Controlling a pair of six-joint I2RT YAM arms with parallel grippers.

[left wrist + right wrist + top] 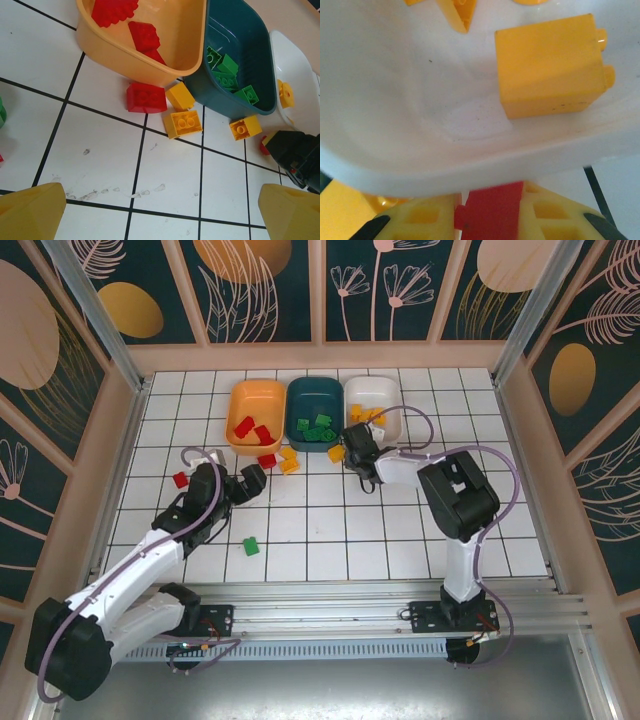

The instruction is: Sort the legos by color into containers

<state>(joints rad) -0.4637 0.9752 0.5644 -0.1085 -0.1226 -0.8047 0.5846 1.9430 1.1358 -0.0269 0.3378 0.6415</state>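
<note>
So, right gripper [490, 220]: clamped on red lego [495, 205], bottom centre, just under white tray [395, 100] wall.
Left gripper [160, 215]: wide, holding nothing, over tabletop [100, 165].
Orange tray [262, 400], teal tray [315, 395]: upper centre, left of white tray.
Loose yellow legos [184, 123]: mid-frame, just below orange tray.

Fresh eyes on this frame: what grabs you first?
Three trays in a row at the far side: orange tray holding red bricks, teal tray green, white tray yellow. The right end effector sits at the white tray's near rim with a red brick between its fingers. One green brick lies alone on the tiles near the left arm.
</note>
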